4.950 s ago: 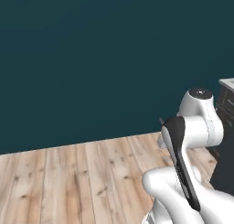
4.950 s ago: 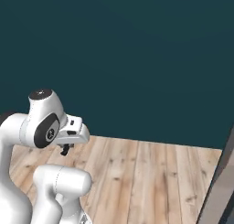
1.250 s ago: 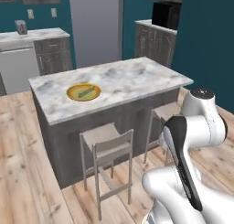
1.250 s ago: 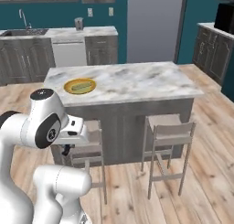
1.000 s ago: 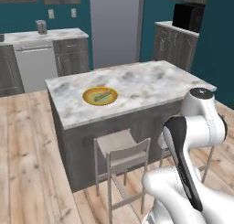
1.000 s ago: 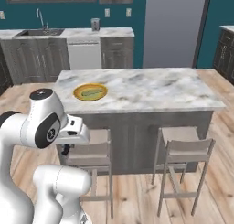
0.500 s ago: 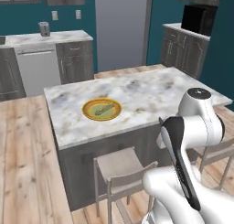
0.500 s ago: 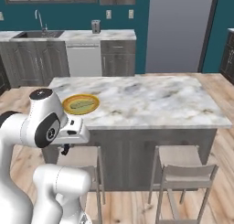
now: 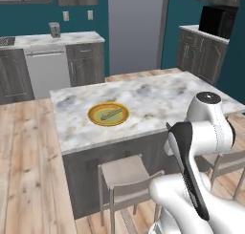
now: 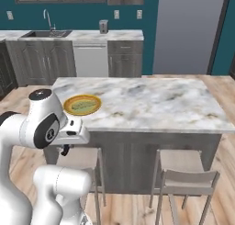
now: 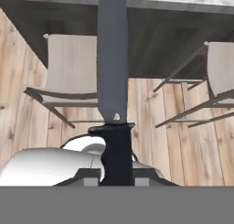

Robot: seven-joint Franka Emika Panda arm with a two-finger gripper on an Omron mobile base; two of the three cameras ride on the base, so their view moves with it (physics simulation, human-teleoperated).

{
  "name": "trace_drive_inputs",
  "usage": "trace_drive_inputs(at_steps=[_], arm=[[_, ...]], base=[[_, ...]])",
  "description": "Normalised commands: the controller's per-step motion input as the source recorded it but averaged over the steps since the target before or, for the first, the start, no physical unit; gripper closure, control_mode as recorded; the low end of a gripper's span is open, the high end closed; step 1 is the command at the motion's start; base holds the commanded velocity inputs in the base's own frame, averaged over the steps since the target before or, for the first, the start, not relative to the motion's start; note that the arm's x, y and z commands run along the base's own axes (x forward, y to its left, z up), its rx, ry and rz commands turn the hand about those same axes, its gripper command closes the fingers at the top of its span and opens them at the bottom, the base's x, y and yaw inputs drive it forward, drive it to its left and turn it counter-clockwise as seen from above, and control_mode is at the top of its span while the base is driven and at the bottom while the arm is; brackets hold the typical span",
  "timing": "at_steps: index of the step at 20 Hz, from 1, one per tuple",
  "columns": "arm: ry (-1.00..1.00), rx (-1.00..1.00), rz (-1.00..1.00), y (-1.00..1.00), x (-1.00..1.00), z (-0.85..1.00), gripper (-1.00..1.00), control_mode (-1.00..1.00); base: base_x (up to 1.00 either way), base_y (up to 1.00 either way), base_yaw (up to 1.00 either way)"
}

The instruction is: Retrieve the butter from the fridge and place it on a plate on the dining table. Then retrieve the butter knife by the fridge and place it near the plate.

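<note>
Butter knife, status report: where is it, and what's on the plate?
Gripper shut on the butter knife, blade pointing toward the dining table. Butter lying on the plate. Stools stand at the table's near side.

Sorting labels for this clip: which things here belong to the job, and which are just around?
Job: butter on the plate; dining table; fridge; butter knife in the gripper.
Around: stools; microwave; sink.
</note>
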Motion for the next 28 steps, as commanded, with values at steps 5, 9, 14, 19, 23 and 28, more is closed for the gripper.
trace_drive_inputs(at_steps=[5, 9, 14, 19, 23, 28], arm=[[0.00, 0.00, 0.00, 0.00, 0.00, 0.00, 1.00, 1.00], [0.00, 0.00, 0.00, 0.00, 0.00, 0.00, 1.00, 1.00], [0.00, 0.00, 0.00, 0.00, 0.00, 0.00, 1.00, 1.00], [0.00, 0.00, 0.00, 0.00, 0.00, 0.00, 1.00, 1.00], [0.00, 0.00, 0.00, 0.00, 0.00, 0.00, 1.00, 1.00], [-0.04, 0.05, 0.00, 0.14, 0.41, 0.00, 1.00, -1.00]], base=[[-0.02, -0.68, -0.06], [0.63, -0.03, -0.11], [1.00, -0.02, 0.03], [0.39, 0.00, 0.04], [0.15, 0.12, 0.00], [0.11, 0.11, 0.00]])
